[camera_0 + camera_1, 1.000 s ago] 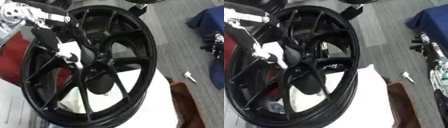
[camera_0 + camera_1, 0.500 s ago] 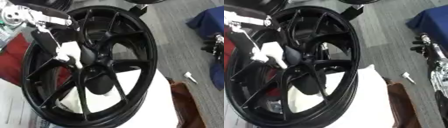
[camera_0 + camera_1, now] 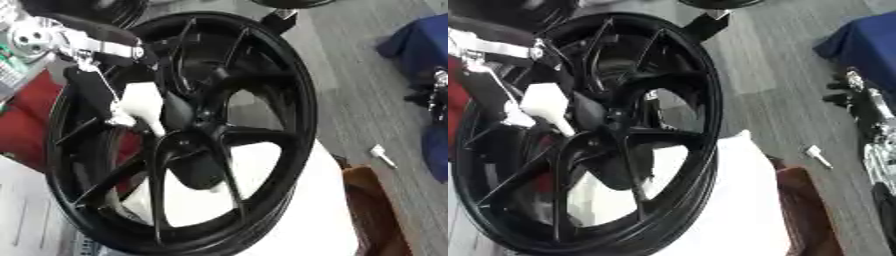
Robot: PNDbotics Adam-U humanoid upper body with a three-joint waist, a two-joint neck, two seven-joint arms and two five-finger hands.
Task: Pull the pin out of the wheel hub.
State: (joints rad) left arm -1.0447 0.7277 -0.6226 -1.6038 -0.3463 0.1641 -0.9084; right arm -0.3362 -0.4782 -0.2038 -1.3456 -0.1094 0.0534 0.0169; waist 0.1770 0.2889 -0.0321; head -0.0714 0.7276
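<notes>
— Where is the wheel hub [image 3: 188, 132] sitting?

— It lies face up, black, filling most of both views, tilted a little, its lower rim resting against a white surface [image 3: 297, 210]. The spokes run out from a dark centre just below the middle of the wheel.

— And the pin?

— A white piece [image 3: 144, 107] lies over the spokes just up and left of the centre, its narrow end pointing down toward the centre. I take that for the pin, though its far end is hidden where it meets the black metal.

— Which hand is on it?

— The left hand [image 3: 105, 95] comes in from the upper left, silver joints at the wrist, black parts reaching down to the white piece. It touches the piece, but I cannot tell whether its fingers are curled round it or straight.

— The right hand?

— Silver and black parts [image 3: 868, 115] show at the right edge of the right eye view; whether its fingers are bent or straight I cannot tell.

— Anything else around?

— A small white object [image 3: 381, 155] lies on the grey floor to the right, well apart from the wheel, and blue cloth [image 3: 420, 45] sits at the upper right.
</notes>
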